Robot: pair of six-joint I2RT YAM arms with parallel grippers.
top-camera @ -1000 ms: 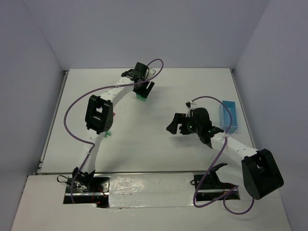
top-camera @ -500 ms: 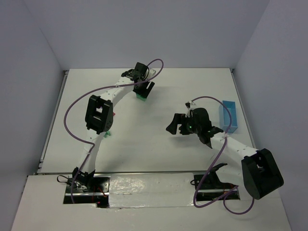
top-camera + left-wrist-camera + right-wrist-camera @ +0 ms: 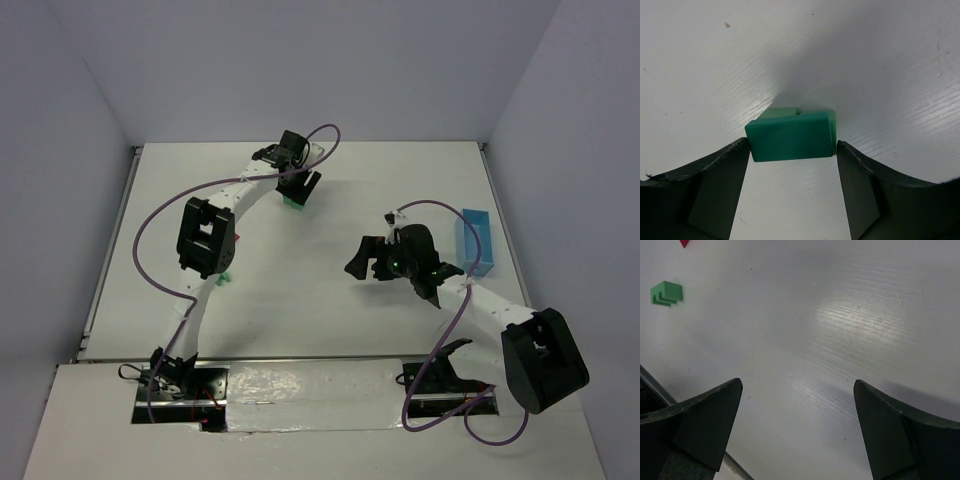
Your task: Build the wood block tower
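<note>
A green stepped block lies on the white table at the far middle. My left gripper reaches over it, and its fingertips press against the block's two sides in the left wrist view. The block also shows in the top view. A second green block lies by the left arm's elbow and also shows in the right wrist view. The red wedge is cut off by the top edge of that view, and a small part of it shows beside the elbow. My right gripper is open and empty above bare table.
A light blue tray stands at the right side of the table. The left arm's elbow hangs over the left part of the table. Purple cables loop above both arms. Walls enclose the table on three sides.
</note>
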